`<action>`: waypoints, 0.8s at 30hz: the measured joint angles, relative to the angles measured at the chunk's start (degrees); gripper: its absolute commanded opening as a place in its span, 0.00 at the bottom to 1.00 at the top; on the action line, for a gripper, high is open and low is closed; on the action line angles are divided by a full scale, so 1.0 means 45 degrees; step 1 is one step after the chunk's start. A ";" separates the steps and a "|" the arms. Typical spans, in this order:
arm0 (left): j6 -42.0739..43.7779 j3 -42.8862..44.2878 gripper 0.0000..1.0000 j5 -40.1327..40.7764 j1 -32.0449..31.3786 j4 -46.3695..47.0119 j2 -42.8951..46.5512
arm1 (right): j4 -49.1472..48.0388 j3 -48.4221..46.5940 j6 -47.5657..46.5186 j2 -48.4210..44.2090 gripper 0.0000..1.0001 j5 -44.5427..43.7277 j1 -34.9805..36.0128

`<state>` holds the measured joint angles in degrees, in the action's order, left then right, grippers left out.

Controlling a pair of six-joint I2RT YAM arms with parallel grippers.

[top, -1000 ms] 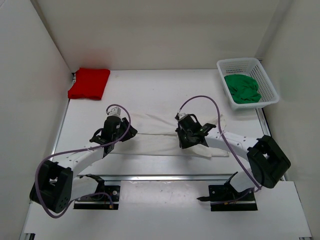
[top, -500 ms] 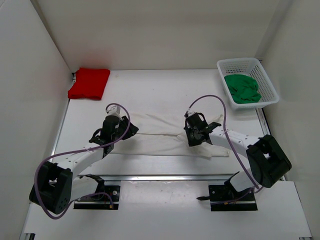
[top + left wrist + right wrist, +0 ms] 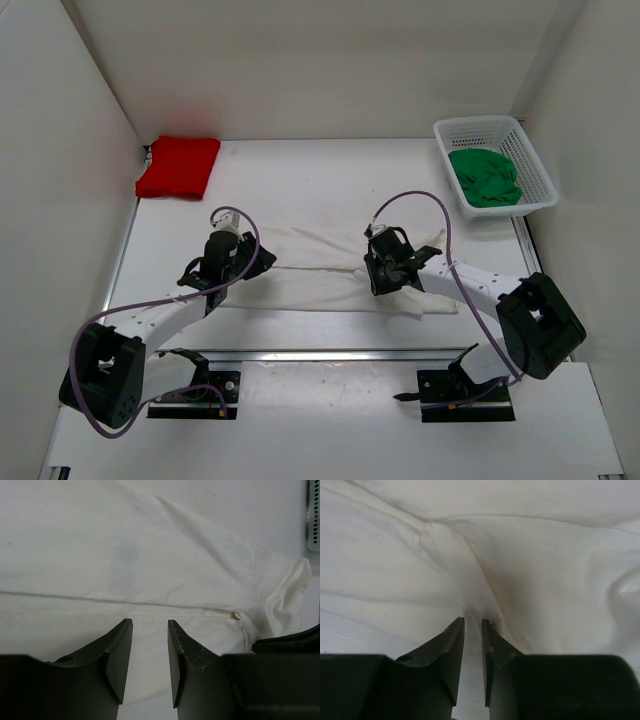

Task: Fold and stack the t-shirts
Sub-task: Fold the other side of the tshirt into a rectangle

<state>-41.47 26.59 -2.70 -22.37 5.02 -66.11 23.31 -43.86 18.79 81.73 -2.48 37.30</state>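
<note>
White shirt [image 3: 320,282] lies spread mid-table [image 3: 320,180], with both grippers over it.
Left gripper [image 3: 150,622] is over the shirt's left end, fingers apart, nothing between them. Right gripper [image 3: 473,621] is slightly open at a raised fold near the right sleeve. Red shirt [image 3: 179,166] lies folded far left; green shirt [image 3: 485,177] is bunched in the basket [image 3: 478,128].

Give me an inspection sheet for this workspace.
Surface: white table, flat.
Job's things: red shirt folded at the far left corner; white shirt spread between the arms, partly folded; green shirt bunched in the basket.
Clutter: nothing seen beyond the basket at far right.
Grippers: left gripper open over the white shirt; right gripper slightly open at a raised fold of it.
Cables: purple cables loop from both arms.
Surroundings: white walls on three sides.
</note>
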 measured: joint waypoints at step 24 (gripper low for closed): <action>-0.0151 -0.0073 0.46 -0.0277 0.0039 0.0029 0.0204 | 0.0952 -0.0821 -0.0073 0.0010 0.00 0.0913 0.0141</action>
<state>-42.15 26.26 -3.95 -22.20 5.15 -65.19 27.59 -47.55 18.46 81.78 1.63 37.93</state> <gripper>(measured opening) 0.459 0.010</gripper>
